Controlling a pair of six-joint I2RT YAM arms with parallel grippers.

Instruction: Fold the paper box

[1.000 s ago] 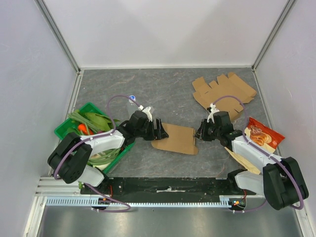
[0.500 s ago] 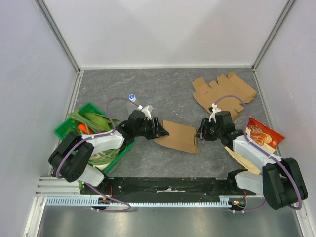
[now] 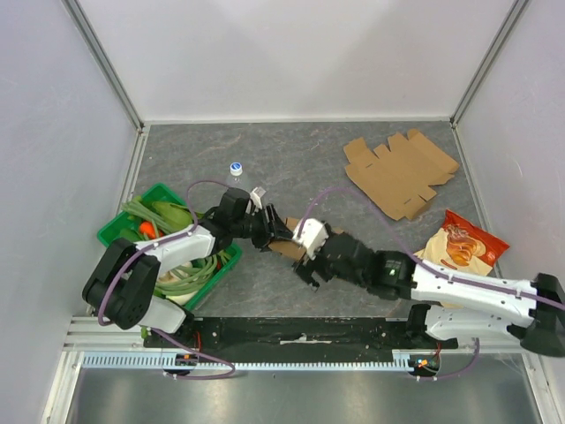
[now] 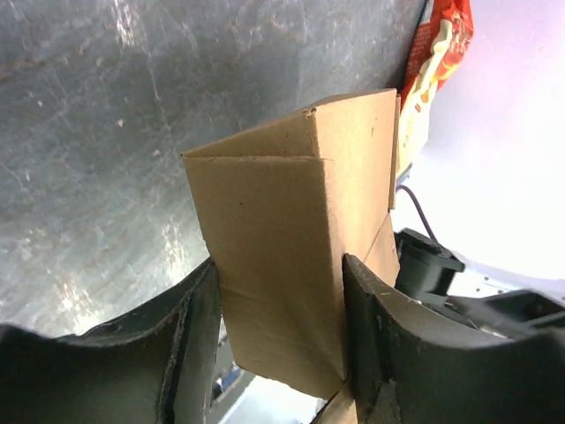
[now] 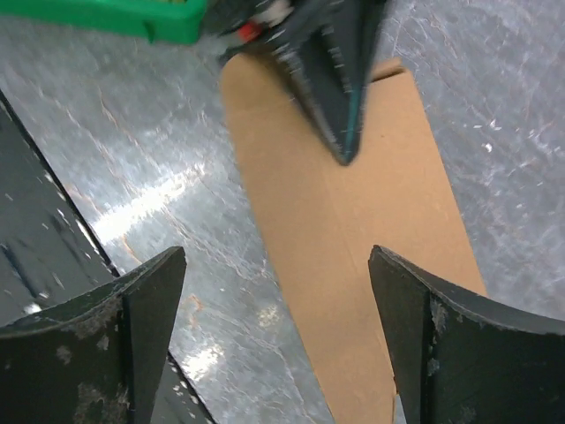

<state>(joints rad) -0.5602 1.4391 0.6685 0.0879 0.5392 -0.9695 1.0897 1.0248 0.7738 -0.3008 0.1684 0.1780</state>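
The paper box is a brown cardboard sleeve, partly squared up. My left gripper is shut on its near end, one finger on each side wall. In the top view that left gripper holds the paper box at the table's middle, and my right arm covers most of it. The right gripper hangs over the box with its jaws wide apart. From the right wrist, the box is held up off the table below the open right gripper, which touches nothing. The left gripper's fingers pinch the box's left end.
A flat cardboard blank lies at the back right. A red snack bag sits right of the arms. A green basket of greens stands at the left, with a small blue-and-white cap behind it. The black base strip runs along the near edge.
The right gripper let go of the box's right end, opened wide and swung left over the box. The left gripper closed on the box and lifted it slightly.
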